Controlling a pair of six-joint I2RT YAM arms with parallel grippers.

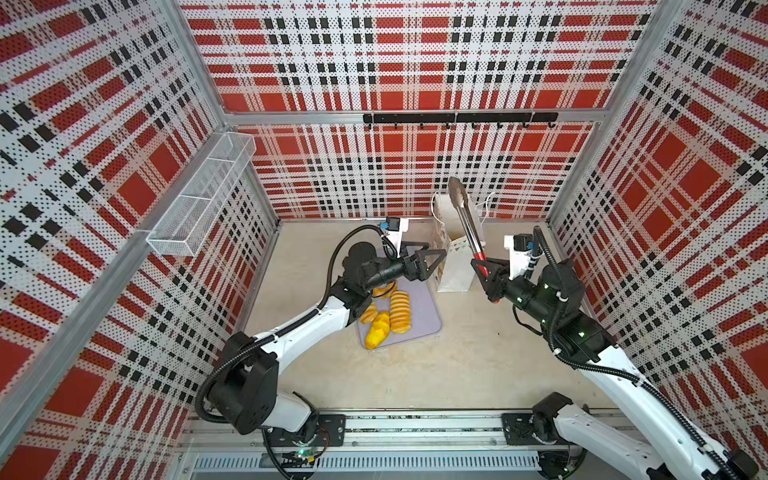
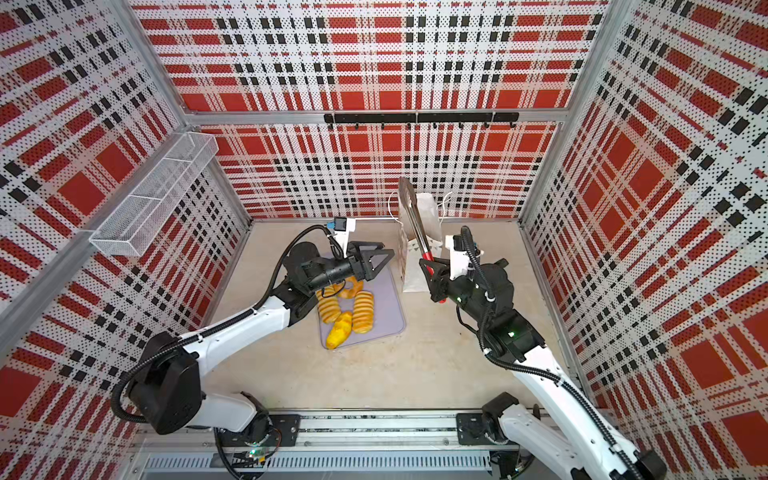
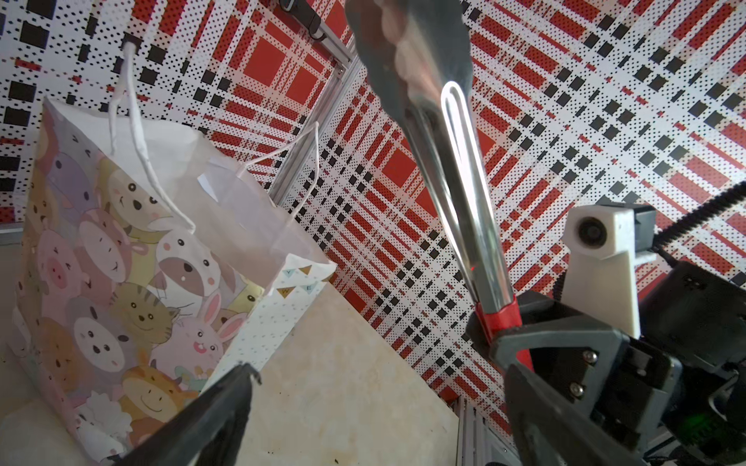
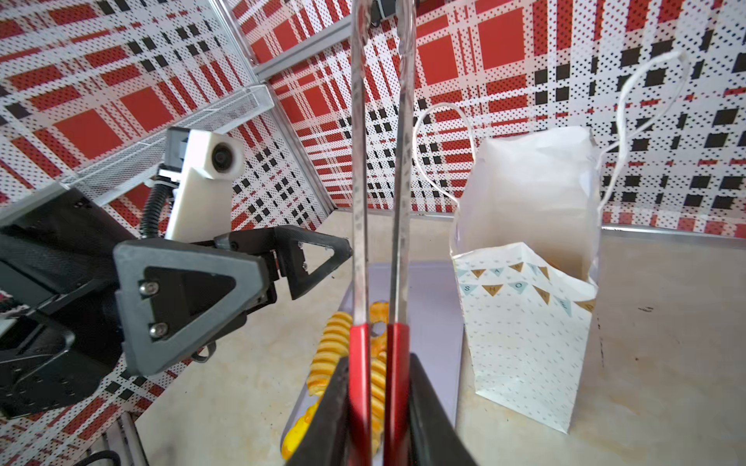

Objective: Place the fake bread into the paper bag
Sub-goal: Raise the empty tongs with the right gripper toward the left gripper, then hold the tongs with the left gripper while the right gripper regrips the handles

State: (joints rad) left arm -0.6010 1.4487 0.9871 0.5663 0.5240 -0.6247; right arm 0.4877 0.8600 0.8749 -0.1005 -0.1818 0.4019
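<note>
Fake bread (image 1: 400,311) lay heaped on the lavender-grey tray (image 1: 426,307) mid-table, ribbed loaves and a bright yellow piece packed together, partly under the left arm! Just past the tray's far right corner stood the paper bag (image 1: 455,270), upright, mouth open, cord handles up, close to the back wall. The left gripper (image 1: 436,249) hovered above the tray's far end, just beside the bag, jaws spread wide and holding nothing. On the bag's other side, the right gripper (image 1: 482,270) was clamped on the red handles of the metal tongs (image 1: 469,232), whose arms, pressed nearly together, rose steeply across the bag in both top views.
</note>
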